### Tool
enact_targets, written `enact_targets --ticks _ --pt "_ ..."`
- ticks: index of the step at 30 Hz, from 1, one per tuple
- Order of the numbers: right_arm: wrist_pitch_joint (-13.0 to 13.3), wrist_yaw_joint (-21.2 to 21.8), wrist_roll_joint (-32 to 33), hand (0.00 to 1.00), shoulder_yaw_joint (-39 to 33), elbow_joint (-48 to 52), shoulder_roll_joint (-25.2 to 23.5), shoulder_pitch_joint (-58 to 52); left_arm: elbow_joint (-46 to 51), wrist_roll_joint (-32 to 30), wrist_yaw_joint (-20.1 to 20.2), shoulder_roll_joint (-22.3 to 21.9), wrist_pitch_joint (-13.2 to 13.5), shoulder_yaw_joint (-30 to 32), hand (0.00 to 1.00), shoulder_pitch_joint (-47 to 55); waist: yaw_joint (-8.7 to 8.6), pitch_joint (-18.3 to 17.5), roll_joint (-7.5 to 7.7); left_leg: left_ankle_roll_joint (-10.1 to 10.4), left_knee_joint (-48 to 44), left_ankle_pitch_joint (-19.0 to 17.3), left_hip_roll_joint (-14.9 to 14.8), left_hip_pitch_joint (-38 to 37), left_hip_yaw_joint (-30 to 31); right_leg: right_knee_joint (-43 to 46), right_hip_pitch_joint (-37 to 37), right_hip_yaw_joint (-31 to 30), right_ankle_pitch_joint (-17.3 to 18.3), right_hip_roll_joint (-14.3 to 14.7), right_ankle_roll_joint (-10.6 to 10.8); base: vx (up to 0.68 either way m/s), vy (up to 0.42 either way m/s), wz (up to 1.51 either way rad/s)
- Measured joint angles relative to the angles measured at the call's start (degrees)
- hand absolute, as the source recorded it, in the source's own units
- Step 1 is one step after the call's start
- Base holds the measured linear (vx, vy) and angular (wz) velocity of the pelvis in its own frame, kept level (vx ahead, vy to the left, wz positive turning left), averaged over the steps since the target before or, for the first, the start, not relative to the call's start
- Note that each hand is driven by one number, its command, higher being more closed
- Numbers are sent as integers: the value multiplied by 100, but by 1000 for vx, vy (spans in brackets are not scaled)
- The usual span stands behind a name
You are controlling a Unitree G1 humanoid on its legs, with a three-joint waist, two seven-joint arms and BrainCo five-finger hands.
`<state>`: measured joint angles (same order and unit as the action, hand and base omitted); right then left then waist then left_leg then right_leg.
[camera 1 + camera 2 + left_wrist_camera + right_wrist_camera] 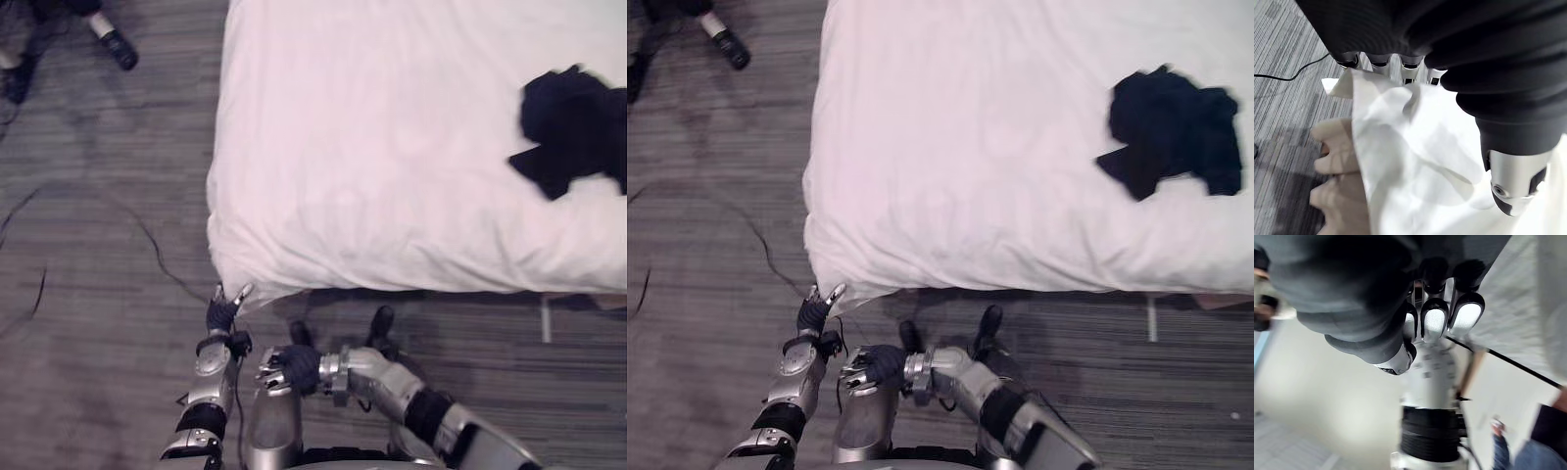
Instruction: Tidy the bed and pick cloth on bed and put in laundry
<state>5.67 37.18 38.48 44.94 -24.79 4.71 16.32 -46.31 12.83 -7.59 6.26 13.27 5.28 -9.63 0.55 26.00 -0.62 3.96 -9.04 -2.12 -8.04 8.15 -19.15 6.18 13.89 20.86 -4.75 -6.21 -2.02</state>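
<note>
Apparently the left hand (223, 315) has its fingers open by the white sheet (1415, 161) at the bed (411, 147) corner. Pull outward evenly once the sheet is pinched.

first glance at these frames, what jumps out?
The dark cloth stands out most, lying crumpled on the right side of the white bed. The left hand is at the bed's near left corner, and its wrist view shows the white sheet draped across it. The right hand sits low beside the left arm, curled shut and empty.
</note>
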Motion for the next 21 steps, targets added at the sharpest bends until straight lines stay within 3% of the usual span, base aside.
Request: enact_targets --ticks 1,2,4,7,8,11,16,19,21 --pt "410 -122 197 100 -458 309 -49 -81 -150 -4 -35 0 -74 -91 0 57 -11 -143 137 5 23 -5 -5 -65 -26 -208 -113 -56 -102 65 10 43 50 -22" --pt "553 -162 258 100 -654 403 -67 -76 -190 -6 -46 4 -100 -124 0 75 -17 -184 183 13 25 -10 -7 -82 -47 -259 -142 -73 -123 80 22 36 55 -21" --pt "1199 -337 535 100 -1609 952 -64 100 -396 -11 -145 12 -196 -320 0 89 -12 -293 288 17 12 -20 0 -131 -131 -453 -237 -170 -281 103 32 8 87 -17" --pt "1408 -659 611 100 -2443 1425 10 825 -431 -11 -144 49 -382 -369 0 103 -60 -291 285 -17 -59 -42 15 -152 -193 -471 -257 -230 -390 55 36 -12 111 -13" --pt "1408 -659 611 100 -2443 1425 10 825 -431 -11 -144 49 -382 -369 0 103 -60 -291 285 -17 -59 -42 15 -152 -193 -471 -257 -230 -390 55 36 -36 94 4" --pt "1116 -1203 593 100 -3053 1462 298 1937 -501 -4 -133 146 -536 -524 0 16 -111 -220 160 -91 -542 -205 -9 194 -125 -311 -80 -225 -407 4 39 -94 81 6" --pt "383 -1756 601 100 -3222 1019 832 2546 -830 6 -121 95 -675 -732 0 -433 40 7 -308 -262 -1407 -476 -83 1369 24 532 1039 -225 -239 -197 58 -168 40 11" --pt "45 -2261 595 100 -3175 633 811 2433 -812 6 -119 33 -721 -697 0 -434 90 67 -410 -291 -1648 -499 -75 1725 24 1086 1536 -233 -53 -362 16 -116 -8 11" --pt "41 -2521 596 100 -3197 540 745 2300 -757 6 -116 -16 -713 -657 0 -392 127 79 -425 -301 -1798 -523 -94 1871 19 1404 1765 -254 89 -427 -4 -86 -37 7"
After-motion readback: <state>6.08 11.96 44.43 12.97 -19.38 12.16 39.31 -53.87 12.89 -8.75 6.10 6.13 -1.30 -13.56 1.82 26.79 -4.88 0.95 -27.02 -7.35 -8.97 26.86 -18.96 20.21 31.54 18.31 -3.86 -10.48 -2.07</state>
